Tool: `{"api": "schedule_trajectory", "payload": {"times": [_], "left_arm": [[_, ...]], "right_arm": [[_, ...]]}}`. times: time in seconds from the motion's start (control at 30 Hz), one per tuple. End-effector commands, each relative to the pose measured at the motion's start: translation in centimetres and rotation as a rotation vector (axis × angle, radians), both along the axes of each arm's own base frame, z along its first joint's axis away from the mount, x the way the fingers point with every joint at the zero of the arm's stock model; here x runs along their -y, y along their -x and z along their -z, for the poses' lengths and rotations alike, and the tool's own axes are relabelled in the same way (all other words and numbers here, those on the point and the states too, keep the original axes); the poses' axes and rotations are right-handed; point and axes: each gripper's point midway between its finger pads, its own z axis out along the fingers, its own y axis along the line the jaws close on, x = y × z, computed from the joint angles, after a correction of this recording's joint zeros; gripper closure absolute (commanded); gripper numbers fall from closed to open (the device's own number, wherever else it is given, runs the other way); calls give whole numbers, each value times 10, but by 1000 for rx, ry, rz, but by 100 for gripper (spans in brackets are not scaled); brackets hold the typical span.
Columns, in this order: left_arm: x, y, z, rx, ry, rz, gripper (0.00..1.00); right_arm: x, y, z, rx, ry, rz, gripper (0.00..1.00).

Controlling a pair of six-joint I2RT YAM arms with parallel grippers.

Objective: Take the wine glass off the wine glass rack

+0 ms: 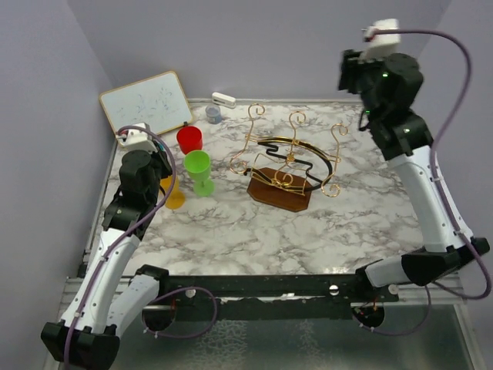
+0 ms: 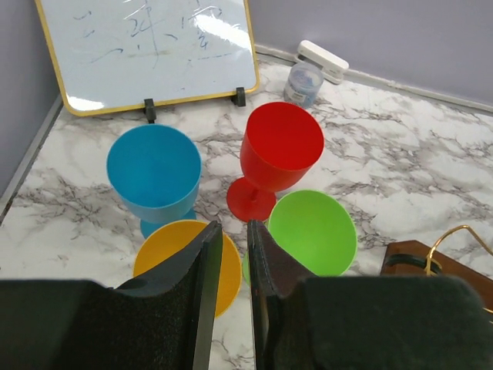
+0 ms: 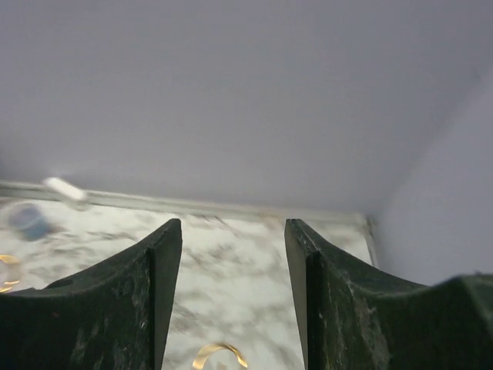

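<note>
The wine glass rack (image 1: 289, 158), gold wire on a dark wooden base, stands mid-table with no glass on its hooks. Several plastic wine glasses stand upright on the table to its left: red (image 1: 189, 139), green (image 1: 199, 166), yellow (image 1: 174, 199). The left wrist view shows them too: blue (image 2: 154, 166), red (image 2: 281, 142), green (image 2: 312, 231), yellow (image 2: 166, 250). My left gripper (image 2: 235, 231) hovers over the yellow and green glasses, its jaws nearly closed with nothing between them. My right gripper (image 3: 233, 231) is open and empty, raised high at the back right (image 1: 350, 69).
A whiteboard (image 1: 146, 102) leans on the back left wall. A small grey-blue jar (image 1: 213, 114) and a white object (image 1: 223, 99) sit by the back edge. The rack's base corner (image 2: 412, 258) shows in the left wrist view. A gold hook tip (image 3: 219, 354) is below the right gripper.
</note>
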Motion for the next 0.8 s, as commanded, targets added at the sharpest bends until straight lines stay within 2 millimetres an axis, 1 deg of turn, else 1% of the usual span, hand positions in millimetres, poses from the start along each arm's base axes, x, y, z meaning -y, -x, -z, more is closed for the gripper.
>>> {"api": "schedule_trajectory", "payload": {"times": [0.0, 0.03, 0.07, 0.13, 0.2, 0.27, 0.37, 0.43, 0.5, 0.63, 0.67, 0.77], "left_arm": [[-15, 8, 1, 66, 18, -82, 77], [-18, 11, 4, 75, 22, -93, 77], [-19, 14, 6, 84, 28, -102, 77], [-23, 21, 2, 102, 29, -109, 77], [-28, 29, 1, 116, 28, -125, 77], [-31, 37, 3, 123, 29, -134, 77], [-30, 45, 5, 134, 38, -118, 77], [-27, 46, 8, 128, 45, -103, 76], [-23, 45, 10, 116, 50, -80, 76], [-17, 41, 14, 90, 51, -52, 76], [-16, 41, 15, 85, 53, -48, 76], [-14, 41, 16, 83, 56, -41, 76]], "right_arm": [[114, 21, 53, -226, -405, 82, 44], [129, 29, 72, -257, -430, 113, 43], [140, 37, 91, -285, -449, 145, 43], [150, 57, 131, -332, -475, 201, 42], [151, 75, 165, -363, -503, 220, 42], [149, 90, 194, -400, -520, 224, 42], [141, 107, 231, -445, -526, 191, 41], [135, 115, 248, -465, -524, 157, 40], [131, 121, 260, -468, -528, 132, 40], [143, 131, 278, -474, -547, 216, 38], [146, 133, 279, -465, -571, 240, 37], [147, 138, 267, -412, -575, 227, 36]]}}
